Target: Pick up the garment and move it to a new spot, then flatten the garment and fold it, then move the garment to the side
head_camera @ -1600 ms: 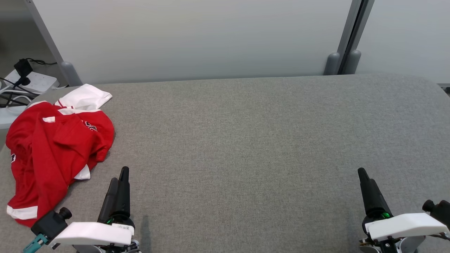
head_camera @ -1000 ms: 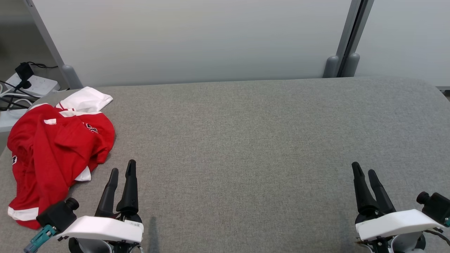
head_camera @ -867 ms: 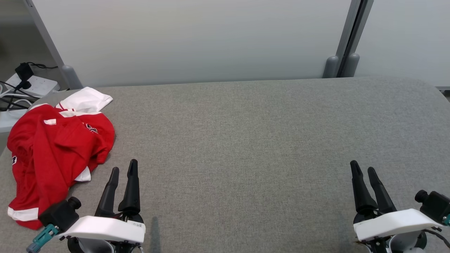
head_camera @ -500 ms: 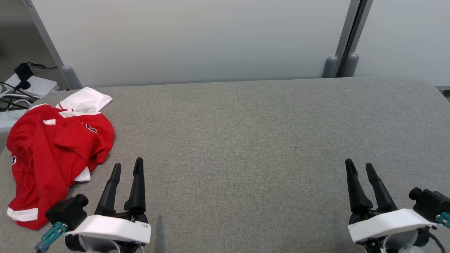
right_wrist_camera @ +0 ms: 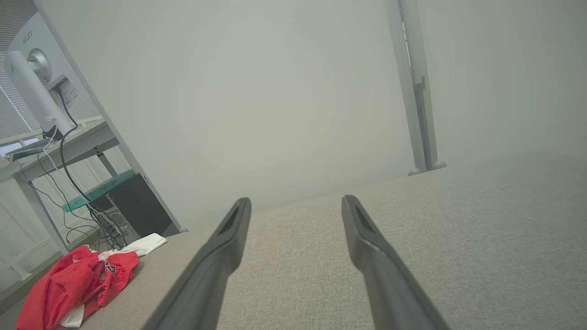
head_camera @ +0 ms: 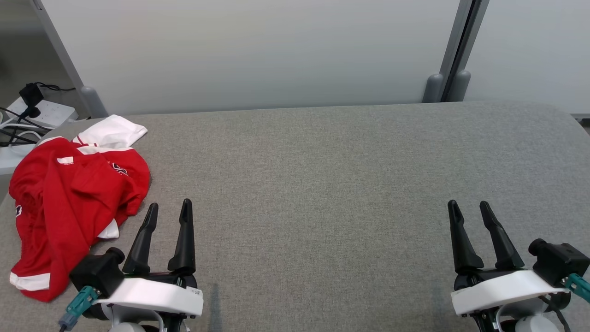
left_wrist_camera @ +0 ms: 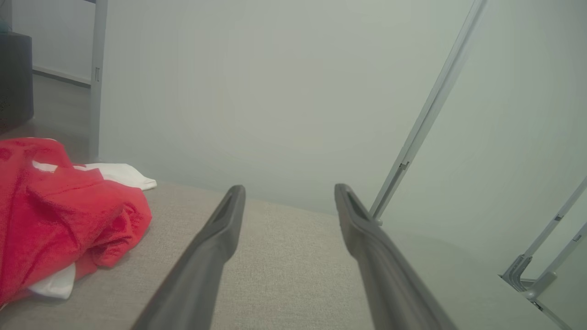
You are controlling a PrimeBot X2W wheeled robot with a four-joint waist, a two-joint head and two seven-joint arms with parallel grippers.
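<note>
A crumpled red garment (head_camera: 69,203) with white trim lies at the far left of the grey table (head_camera: 322,184). It also lies at the left in the left wrist view, garment (left_wrist_camera: 55,215), and at the lower left in the right wrist view, garment (right_wrist_camera: 78,284). My left gripper (head_camera: 168,208) stands open just right of the garment's near edge, apart from it, nothing between its fingers. My right gripper (head_camera: 469,208) is open at the lower right over bare table. Both wrist views show spread fingers, left gripper (left_wrist_camera: 289,192) and right gripper (right_wrist_camera: 296,204).
A pale partition wall (head_camera: 258,55) with a grey post (head_camera: 454,50) runs behind the table. A power strip with cables (head_camera: 32,113) sits past the table's left end. A desk with a monitor (right_wrist_camera: 32,91) stands beyond.
Both grippers have turned so their fingers show spread apart and have moved slightly forward; the left one also shifted right. The garment has not moved.
</note>
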